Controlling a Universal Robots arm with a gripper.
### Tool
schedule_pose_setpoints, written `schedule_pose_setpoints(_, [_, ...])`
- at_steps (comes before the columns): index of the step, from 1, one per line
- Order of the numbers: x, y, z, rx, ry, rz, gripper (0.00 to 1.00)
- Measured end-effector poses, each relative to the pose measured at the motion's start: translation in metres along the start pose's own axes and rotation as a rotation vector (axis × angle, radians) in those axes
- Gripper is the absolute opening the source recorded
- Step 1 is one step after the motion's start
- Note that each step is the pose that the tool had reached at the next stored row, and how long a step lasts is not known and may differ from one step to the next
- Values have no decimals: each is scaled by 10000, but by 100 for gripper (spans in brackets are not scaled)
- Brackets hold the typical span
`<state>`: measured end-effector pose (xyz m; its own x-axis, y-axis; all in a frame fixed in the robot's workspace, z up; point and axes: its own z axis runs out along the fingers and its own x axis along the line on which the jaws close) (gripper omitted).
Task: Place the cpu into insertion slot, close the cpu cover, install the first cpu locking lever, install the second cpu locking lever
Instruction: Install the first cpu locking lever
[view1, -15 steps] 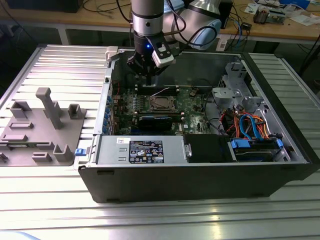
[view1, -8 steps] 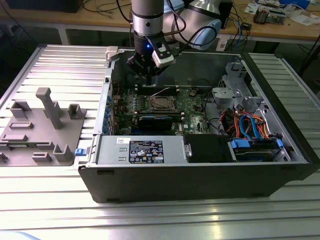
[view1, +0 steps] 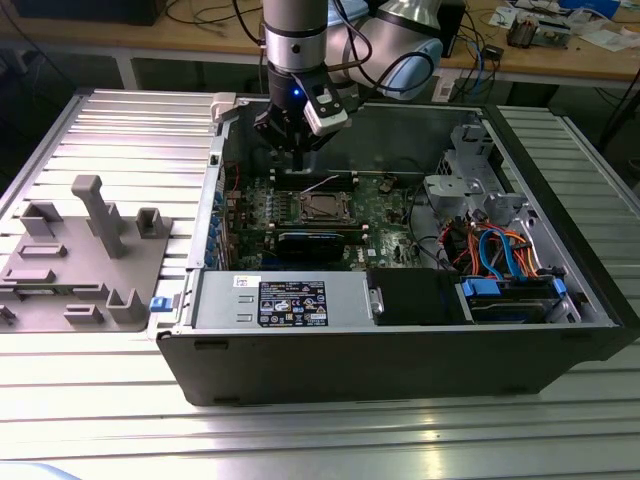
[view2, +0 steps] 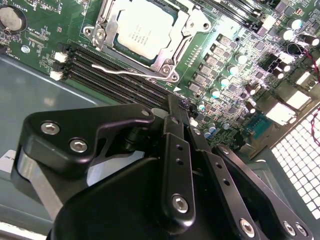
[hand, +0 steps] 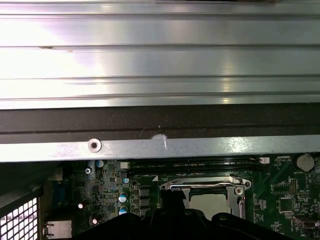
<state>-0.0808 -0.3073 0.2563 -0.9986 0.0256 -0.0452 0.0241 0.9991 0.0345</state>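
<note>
Chip seated under its cover, closed gripper above the board

The gripper (view1: 300, 163) hangs inside the open computer case (view1: 400, 375), fingers pressed together on nothing, between the case's rear wall and the insertion slot (view1: 301, 207). The cpu (view2: 145, 30) lies flat in that slot, metal top up, its sides square with the cpu cover (view2: 183, 36) framing it. A thin wire lever (view2: 120, 71) stands raised from one socket corner, slanting out over the memory slots (view2: 110, 82). In the exterior view a long black card (view1: 310, 243) lies near the socket's front, and the space above the socket is open. The chip top and the power supply label (view1: 292, 302) carry small print.
</note>
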Motion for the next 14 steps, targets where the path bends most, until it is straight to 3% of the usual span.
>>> schedule_pose_setpoints(8, [-78, -1, 67, 1, 2, 14, 11])
schedule_pose_setpoints(14, [-134, -2, 166, 2, 4, 15, 11])
